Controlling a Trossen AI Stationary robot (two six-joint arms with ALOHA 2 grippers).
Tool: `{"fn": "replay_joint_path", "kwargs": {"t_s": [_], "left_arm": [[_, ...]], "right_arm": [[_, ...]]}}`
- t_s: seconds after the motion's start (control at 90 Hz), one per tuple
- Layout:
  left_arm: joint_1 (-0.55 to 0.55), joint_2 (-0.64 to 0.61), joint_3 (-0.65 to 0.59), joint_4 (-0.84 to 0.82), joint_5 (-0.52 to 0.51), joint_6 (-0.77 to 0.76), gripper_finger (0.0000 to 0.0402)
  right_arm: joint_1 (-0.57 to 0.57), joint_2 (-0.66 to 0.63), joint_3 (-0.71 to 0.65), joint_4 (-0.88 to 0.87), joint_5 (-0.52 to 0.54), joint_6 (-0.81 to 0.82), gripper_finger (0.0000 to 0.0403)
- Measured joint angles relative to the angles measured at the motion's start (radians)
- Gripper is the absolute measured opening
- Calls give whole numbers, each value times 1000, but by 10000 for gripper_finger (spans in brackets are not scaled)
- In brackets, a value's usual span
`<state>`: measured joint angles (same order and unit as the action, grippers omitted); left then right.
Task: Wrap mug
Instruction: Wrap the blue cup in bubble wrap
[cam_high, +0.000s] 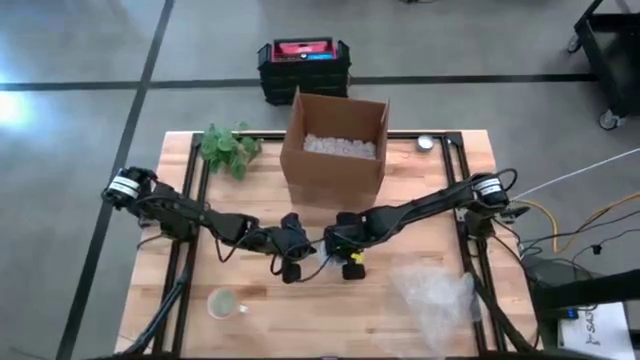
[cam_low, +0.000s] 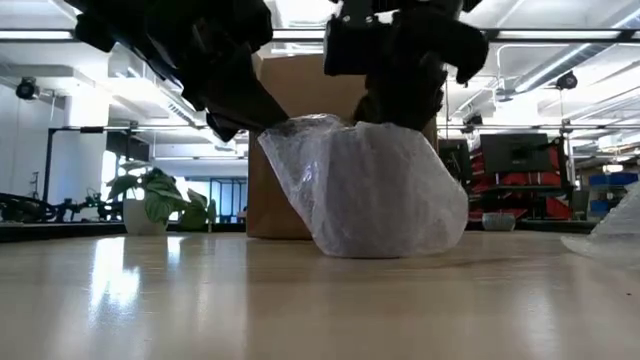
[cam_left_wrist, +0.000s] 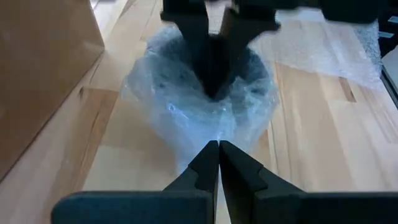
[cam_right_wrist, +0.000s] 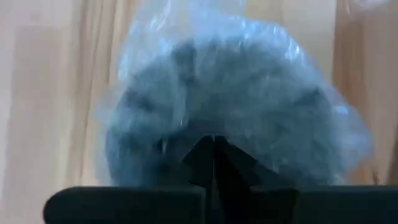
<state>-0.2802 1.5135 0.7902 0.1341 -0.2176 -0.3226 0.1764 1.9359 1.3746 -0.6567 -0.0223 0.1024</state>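
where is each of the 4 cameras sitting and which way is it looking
High: overhead, facing down on the table; both arms, left gripper, right gripper.
Low: tabletop height, facing level at the wrapped mug; both arms above.
Left wrist: behind its shut fingers, facing the mug; right gripper dips in.
Right wrist: behind shut fingers, close on the mug.
Shared: the cardboard box in high, low.

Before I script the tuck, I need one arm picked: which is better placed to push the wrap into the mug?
Right, probably. The right tool already reaches down into the bubble-wrapped mug opening, fingers together. The left tool sits shut just outside its rim.
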Motion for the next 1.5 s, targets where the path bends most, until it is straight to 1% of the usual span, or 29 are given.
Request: {"fn": "replay_joint_path", "kwargs": {"t_s": [0.178, 0.322, 0.478, 0.622, 0.767, 0.933, 1.089, 1.189, 1.322, 1.433, 1.5], "left_arm": [[0, 0, 0, 0, 0, 0, 0], [0, 0, 0, 1, 0, 1, 0], [0, 0, 0, 3, 0, 1, 0], [0, 0, 0, 2, 0, 1, 0], [0, 0, 0, 2, 0, 2, 0], [0, 0, 0, 0, 0, 1, 0], [0, 0, 0, -2, 0, 1, 0], [0, 0, 0, -2, 0, 0, 0], [0, 0, 0, -2, 0, -1, 0], [0, 0, 0, -1, 0, 0, 0], [0, 0, 0, 2, 0, 0, 0]], "right_arm": [[0, 6, 7, -6, -4, -10, 2], [0, -46, 30, -39, -8, -17, 2], [0, -130, 70, -99, -12, -32, 2], [2, -157, 73, -64, -12, -36, 2], [7, -130, 74, -20, -16, -42, 2], [11, -23, 74, -3, -99, -51, 2], [11, 64, 83, 7, -106, -58, 2], [6, 93, 84, 5, -107, -59, 2], [0, 90, 83, 0, -110, -59, 2], [0, 33, 75, -11, -109, -56, 2], [2, -13, 69, -47, -109, -44, 2]]}}
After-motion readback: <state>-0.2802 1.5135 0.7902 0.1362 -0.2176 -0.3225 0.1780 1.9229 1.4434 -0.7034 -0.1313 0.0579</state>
